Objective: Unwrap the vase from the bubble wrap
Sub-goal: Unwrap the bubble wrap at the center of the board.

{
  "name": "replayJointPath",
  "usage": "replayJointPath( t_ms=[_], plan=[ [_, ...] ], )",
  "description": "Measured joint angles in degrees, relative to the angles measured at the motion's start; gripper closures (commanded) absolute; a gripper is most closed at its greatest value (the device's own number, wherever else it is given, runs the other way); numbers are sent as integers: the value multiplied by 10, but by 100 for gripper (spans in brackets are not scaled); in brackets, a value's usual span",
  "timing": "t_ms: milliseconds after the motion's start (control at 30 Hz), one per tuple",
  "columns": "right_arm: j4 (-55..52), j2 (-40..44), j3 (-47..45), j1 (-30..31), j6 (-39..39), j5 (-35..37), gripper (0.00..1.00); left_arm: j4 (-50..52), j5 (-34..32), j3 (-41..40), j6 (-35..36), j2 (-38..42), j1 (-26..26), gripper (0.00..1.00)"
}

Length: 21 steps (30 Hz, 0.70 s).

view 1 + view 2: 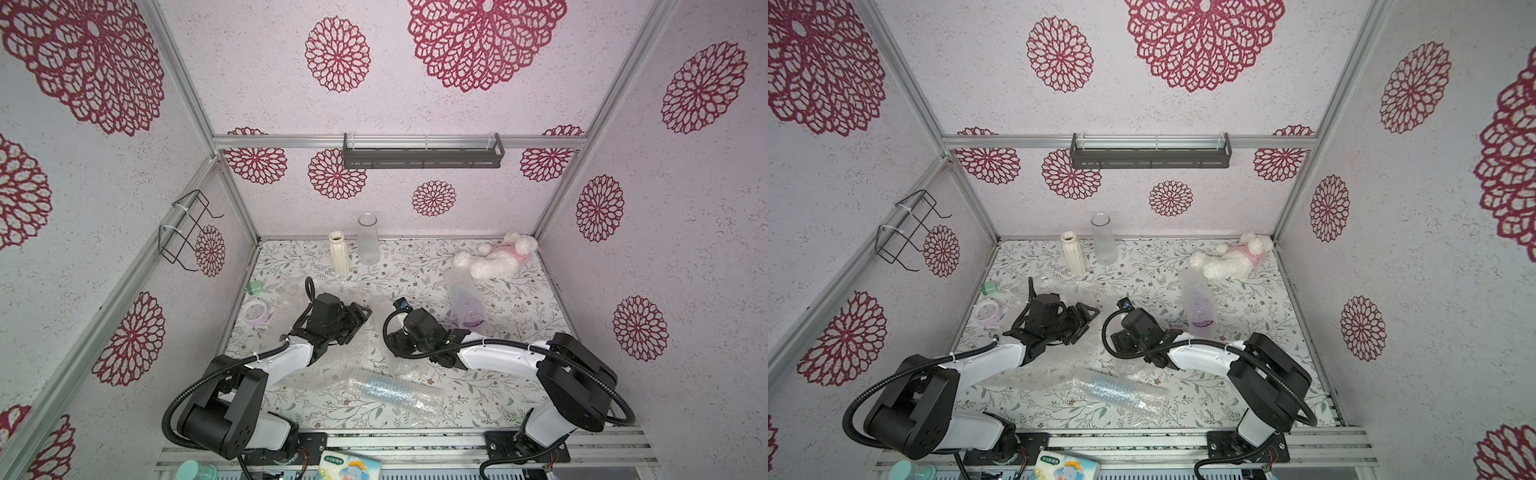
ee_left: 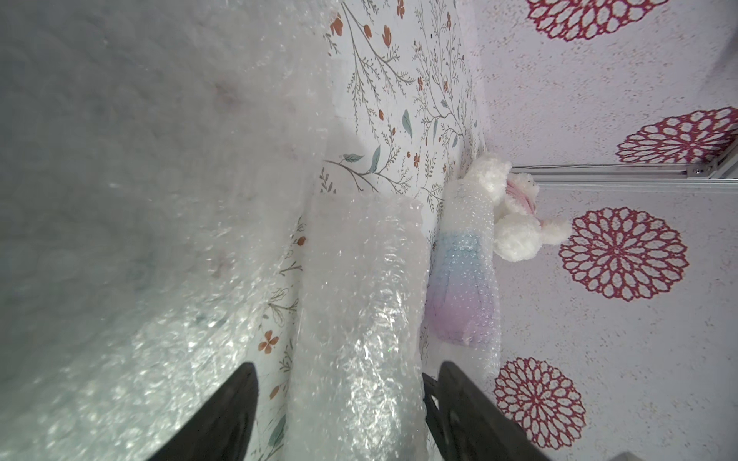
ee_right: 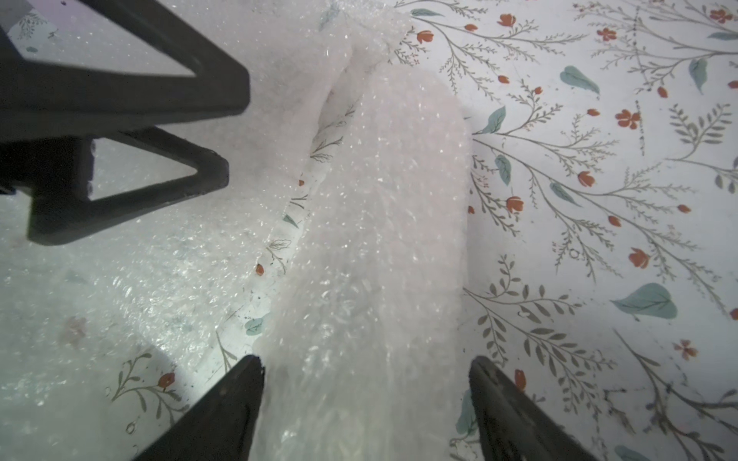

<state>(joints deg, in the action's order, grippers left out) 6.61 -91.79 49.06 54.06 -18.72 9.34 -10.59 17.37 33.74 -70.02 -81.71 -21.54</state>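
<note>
Near the front edge of the worktop (image 1: 478,395), we see the bubble wrap (image 1: 320,372) enclosing a blue vase (image 1: 388,390). Mid-worktop, the left gripper (image 2: 347,371) and right gripper (image 3: 365,363) stand released, each straddling a raised wrap fold.

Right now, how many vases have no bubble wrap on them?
2: the cream ribbed vase and the clear glass vase stand side by side at the back. More may hide under the bubble wrap.

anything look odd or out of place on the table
A plush toy lies on its side in a far corner, unrelated to the job. One wrapped vase lies flat near the front edge, and loose bubble wrap is crumpled across the middle.
</note>
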Motion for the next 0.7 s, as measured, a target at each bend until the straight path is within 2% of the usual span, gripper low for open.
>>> replayJointPath(
  t_ms=[300,533,700],
  plan=[
    [73,36,-65,-3,-40,14,34,-24,2,0,-3,-24,-3,30],
    [124,63,-113,-26,-69,4,36,-39,2,3,-8,-54,-16,35],
    [150,72,-134,-33,-84,-7,37,-88,3,4,-20,-90,-27,35]
  ],
)
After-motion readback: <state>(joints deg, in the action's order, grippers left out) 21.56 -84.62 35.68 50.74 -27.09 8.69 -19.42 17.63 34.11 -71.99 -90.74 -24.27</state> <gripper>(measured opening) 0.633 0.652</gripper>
